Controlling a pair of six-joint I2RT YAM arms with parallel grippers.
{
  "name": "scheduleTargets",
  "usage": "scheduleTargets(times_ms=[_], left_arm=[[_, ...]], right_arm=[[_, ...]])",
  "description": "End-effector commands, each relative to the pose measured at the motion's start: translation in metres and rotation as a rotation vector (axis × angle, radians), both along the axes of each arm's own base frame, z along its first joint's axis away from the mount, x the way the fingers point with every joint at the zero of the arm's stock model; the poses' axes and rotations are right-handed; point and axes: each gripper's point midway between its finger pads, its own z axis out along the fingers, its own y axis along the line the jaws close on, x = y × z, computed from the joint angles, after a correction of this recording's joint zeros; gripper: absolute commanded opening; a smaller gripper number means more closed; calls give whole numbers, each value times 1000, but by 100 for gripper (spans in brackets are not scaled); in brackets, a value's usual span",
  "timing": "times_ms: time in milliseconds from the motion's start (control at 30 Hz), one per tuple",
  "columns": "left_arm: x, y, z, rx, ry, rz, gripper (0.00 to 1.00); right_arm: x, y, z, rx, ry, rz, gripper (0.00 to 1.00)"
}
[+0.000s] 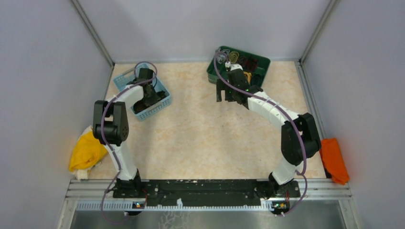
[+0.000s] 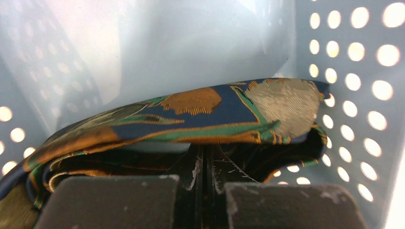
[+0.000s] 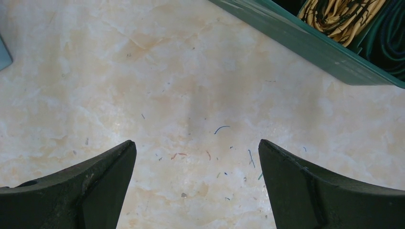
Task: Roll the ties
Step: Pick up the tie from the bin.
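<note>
light: bright, even | shadows: soft | left wrist: backlit glare, near blur

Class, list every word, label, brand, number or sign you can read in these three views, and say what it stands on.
None: no readable text in any view. The navy fabric tie with gold-orange and green pattern, the pale blue perforated plastic basket and the dark green plastic tray carry no lettering.

The patterned tie (image 2: 200,112) runs off the left wrist view's left edge, its lower folds behind the left gripper (image 2: 206,151). From above, the blue basket (image 1: 154,111) hides that gripper's tips, and the contents of the green tray (image 1: 265,64) are too small to tell apart.
</note>
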Motion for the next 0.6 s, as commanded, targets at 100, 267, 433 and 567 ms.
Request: scheduleTargets(times_ms=[100,267,433,567], left_arm=[[5,21,75,70,-170,76,0],[3,32,74,107,-169,99,0],[2,25,77,72,-175,83,0],[9,10,122,-4,-309,52,0]], right_arm=[[8,-2,12,37,-42,-22,99],[8,-1,9,37,-33,-16,99],[9,-1,8,37,-33,-22,99],[8,1,9,50,-31,-16,99]])
